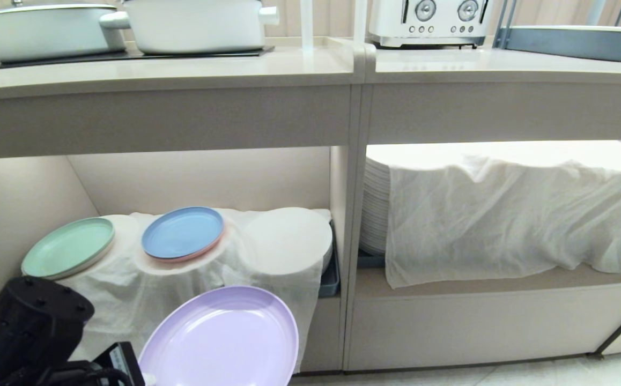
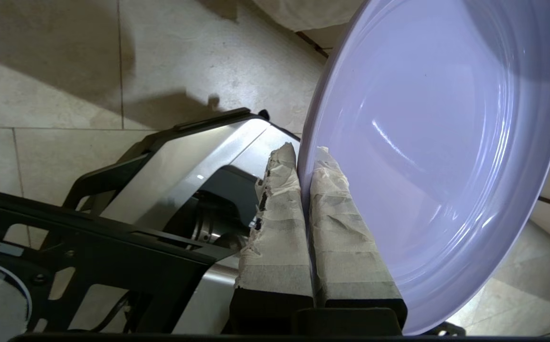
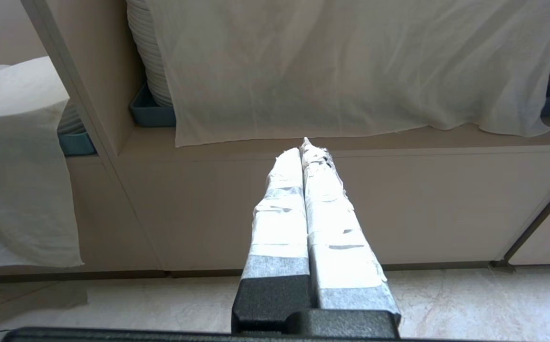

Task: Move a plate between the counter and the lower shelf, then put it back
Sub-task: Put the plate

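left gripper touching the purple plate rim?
Touching. Left wrist view: left gripper fingers pinch the purple plate rim, no gap.

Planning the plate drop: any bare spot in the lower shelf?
Only the right cloth hump, between the blue plate and the divider wall, is bare. The mint-green plate tops the left one. Clear air above them.

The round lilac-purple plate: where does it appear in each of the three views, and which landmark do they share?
Head view: the round lilac-purple glossy plate is at the bottom, left of centre, before the lower shelf.
Left wrist view: it fills the right side, its rim pinched by the shut left gripper.
Right wrist view: not in it; the shut right gripper holds nothing.
Shared landmark: the draped white cloth; the left wrist view shows only an edge.
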`<state>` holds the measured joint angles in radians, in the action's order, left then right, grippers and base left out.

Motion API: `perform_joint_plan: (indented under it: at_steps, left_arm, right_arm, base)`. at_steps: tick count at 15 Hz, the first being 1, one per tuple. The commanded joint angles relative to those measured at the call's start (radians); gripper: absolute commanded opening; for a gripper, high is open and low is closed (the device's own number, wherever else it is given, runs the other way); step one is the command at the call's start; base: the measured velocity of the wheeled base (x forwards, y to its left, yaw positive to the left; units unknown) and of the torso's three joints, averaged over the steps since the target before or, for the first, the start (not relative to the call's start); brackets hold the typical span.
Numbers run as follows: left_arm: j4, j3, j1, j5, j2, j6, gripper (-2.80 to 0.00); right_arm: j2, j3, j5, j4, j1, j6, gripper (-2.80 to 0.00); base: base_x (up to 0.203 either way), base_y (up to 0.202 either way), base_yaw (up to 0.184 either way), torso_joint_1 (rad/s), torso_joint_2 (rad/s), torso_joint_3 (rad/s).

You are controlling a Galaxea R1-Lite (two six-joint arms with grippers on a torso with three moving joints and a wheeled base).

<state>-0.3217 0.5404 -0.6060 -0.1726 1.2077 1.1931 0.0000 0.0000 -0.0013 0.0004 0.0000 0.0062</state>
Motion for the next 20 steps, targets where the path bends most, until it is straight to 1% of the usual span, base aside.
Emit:
perform_joint_plan:
  at_steps: [1, 3, 6, 20]
  left_arm:
    - [-0.002, 0.023, 0.0, -0.002, 0.029, 0.007, -2.8]
    - [-0.002, 0.033, 0.0, -0.002, 0.041, 0.003, -2.8]
    - [-0.002, 0.03, 0.0, -0.001, 0.043, 0.005, -2.8]
    - [-0.002, 0.032, 0.003, -0.002, 0.049, 0.01, -2.8]
  right_arm:
    - [0.0, 0.0, 0.0, 0.0, 0.0, 0.0, -2.8]
    - [0.0, 0.0, 0.0, 0.0, 0.0, -0.002, -2.8]
    - [0.0, 0.0, 0.0, 0.0, 0.0, -0.003, -2.8]
    - [0.0, 0.0, 0.0, 0.0, 0.0, -0.005, -2.8]
  base:
    - [0.0, 0.0, 0.0, 0.0, 0.0, 0.0]
    - [0.0, 0.0, 0.0, 0.04, -0.18, -0.133]
    - [0.0, 0.0, 0.0, 0.065, -0.24, -0.271]
    - [0.0, 0.0, 0.0, 0.191, -0.49, -0.287]
